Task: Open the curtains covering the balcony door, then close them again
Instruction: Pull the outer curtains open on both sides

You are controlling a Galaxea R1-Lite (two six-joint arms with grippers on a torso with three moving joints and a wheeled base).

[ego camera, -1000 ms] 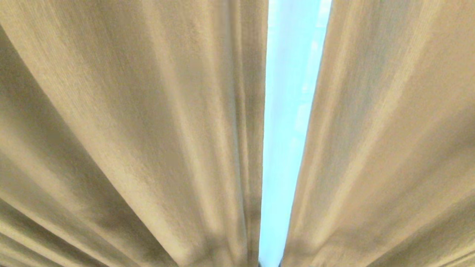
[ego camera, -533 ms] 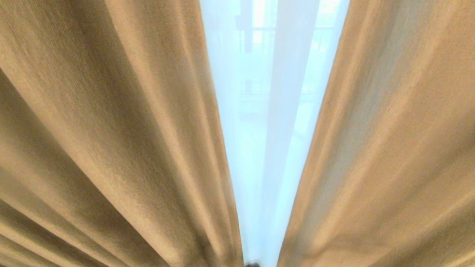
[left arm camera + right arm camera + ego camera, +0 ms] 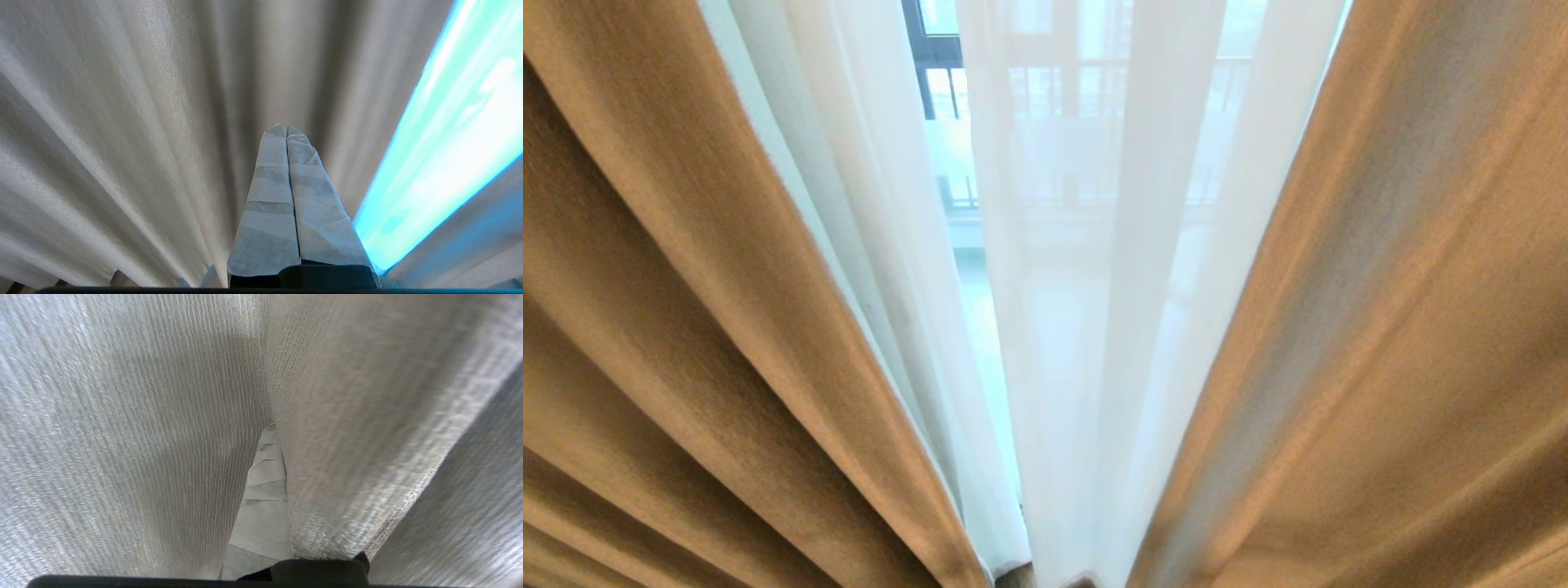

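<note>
Curtains (image 3: 686, 310) fill the head view: thick beige drapes hang left & right w/ a wide gap between them. White sheers (image 3: 1086, 327) hang in that gap, split by a narrow slit near the middle-left. Balcony door (image 3: 931, 57) shows thru the slit as a dark frame bar w/ glass; railing shapes show faintly behind the sheer. Neither arm is in this view.

Left wrist view: left gripper (image 3: 286, 132) has its taped fingers pressed together, holding nothing, pointing at pale drape folds; bright gap off to one side.

Right wrist view: right gripper (image 3: 271, 430) is shut, one taped finger (image 3: 263, 506) visible, the other hidden under a drape fold; can't tell if fabric is pinched
</note>
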